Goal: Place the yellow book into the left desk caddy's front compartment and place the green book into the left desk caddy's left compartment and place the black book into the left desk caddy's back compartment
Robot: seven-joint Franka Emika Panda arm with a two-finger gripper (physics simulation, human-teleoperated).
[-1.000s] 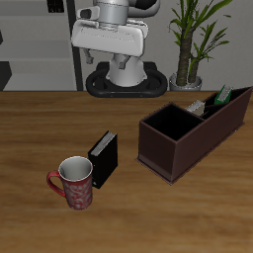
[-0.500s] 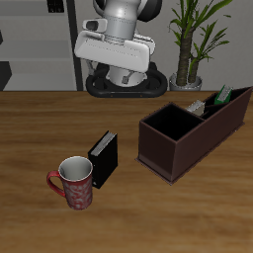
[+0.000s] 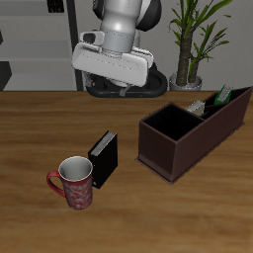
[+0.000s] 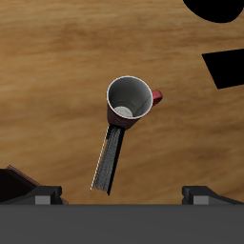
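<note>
**Black book awaits pickup, 2 books already stowed**

Black book (image 3: pixel 104 158) stands upright beside the mug (image 3: pixel 73 182), ungrasped. Farther back, the green book (image 3: pixel 224 96) and yellow book (image 3: pixel 200 106) sit in the left desk caddy (image 3: pixel 188 138). The gripper (image 3: pixel 112 83) is held high; its fingers are open. A descent onto the black book is judged next.

The gripper (image 3: pixel 112 81) hangs high over the back of the wooden table (image 3: pixel 40 128), with open air all around it. Below and forward of it, the thin black book (image 3: pixel 104 157) stands on edge, and the red-and-white patterned mug (image 3: pixel 73 182) sits just beside it on the front side, crowding that narrow end. The book's broad faces and top edge look free. The long dark maroon-brown desk caddy (image 3: pixel 188 138) stands well apart to one side, its large square section open from above.
</note>
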